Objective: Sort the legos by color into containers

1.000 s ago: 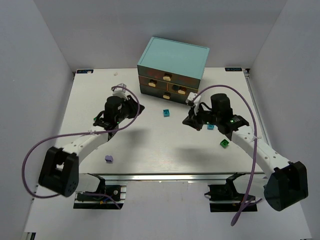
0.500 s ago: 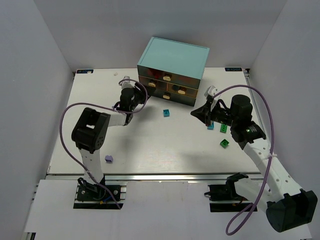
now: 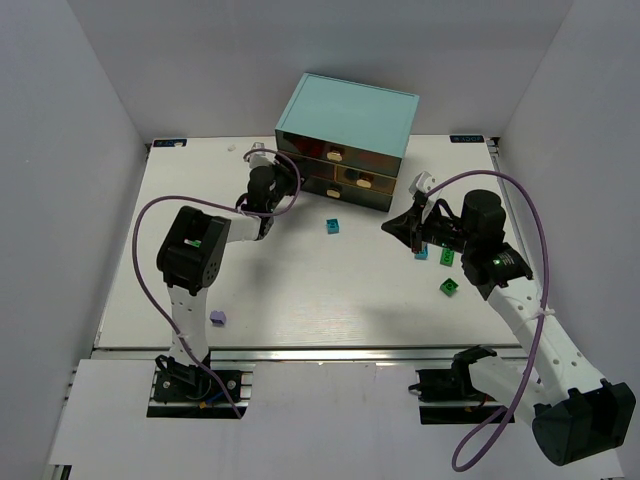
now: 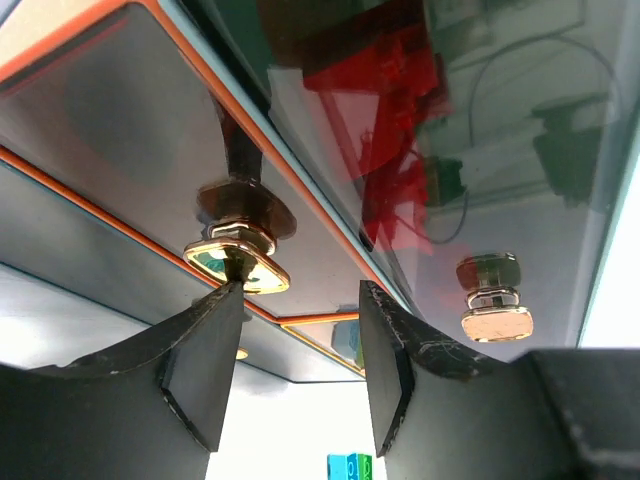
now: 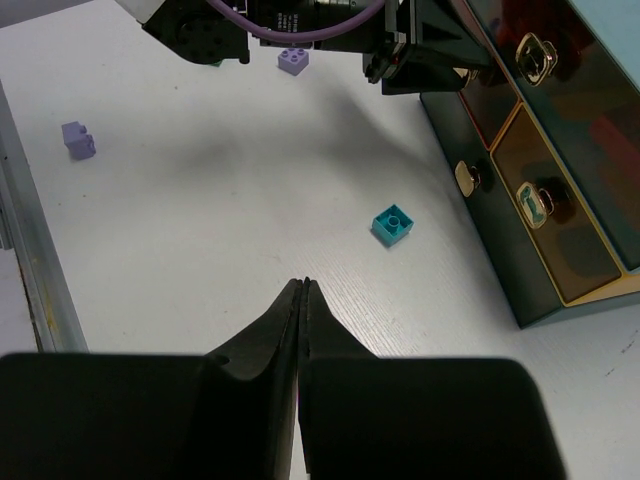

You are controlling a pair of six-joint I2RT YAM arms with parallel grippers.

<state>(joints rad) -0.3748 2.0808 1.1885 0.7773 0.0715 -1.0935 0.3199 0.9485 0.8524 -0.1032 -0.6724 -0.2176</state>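
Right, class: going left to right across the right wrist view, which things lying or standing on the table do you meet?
lavender brick → second lavender brick → teal brick → drawers. Both grippers are left out, since they aren't lying or standing on the table.

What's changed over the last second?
The left gripper reached forward to the cabinet and opened by a drawer handle, gripping nothing. The right gripper rose and drew back rightward, shut and empty. The loose legos and the drawers stayed put.
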